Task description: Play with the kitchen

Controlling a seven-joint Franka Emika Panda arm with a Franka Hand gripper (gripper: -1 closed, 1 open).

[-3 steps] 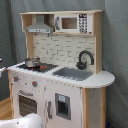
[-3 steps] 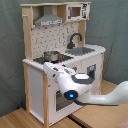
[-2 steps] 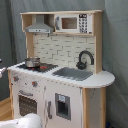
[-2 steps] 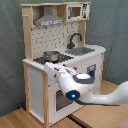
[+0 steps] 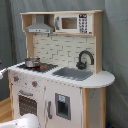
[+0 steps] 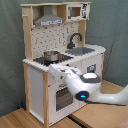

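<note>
The kitchen (image 5: pixel 60 70) is being shown upright in both exterior views, with its long axis running vertically from the floor to the top shelf; its front is being turned towards the lower right of the second exterior view (image 6: pixel 65 60) and towards the lower left of the first exterior view. It is being carried by a wooden floor (image 6: pixel 20 120), in front of a grey curtain (image 5: pixel 115 50). A silver pot (image 5: pixel 32 62) is being kept on the black hob (image 5: pixel 37 66) at the worktop's end nearer the hood (image 5: pixel 40 25), and the grey sink (image 5: pixel 74 73) with its black tap (image 5: pixel 85 59) is being kept at the rounded end. A toy microwave (image 5: pixel 75 23) is being displayed on the top shelf beside the hood, and the oven door (image 6: pixel 64 95) is being shown closed under the hob. The white arm is being reached in from the second exterior view's lower right, a blue light (image 6: pixel 82 97) glowing on it, and the gripper (image 6: pixel 59 71) is being held in the air in front of the kitchen, clear of the worktop's front edge. Whether the jaws are being spread or pressed together cannot be told, nor whether anything is being pinched. No writing is being made out on any surface.
</note>
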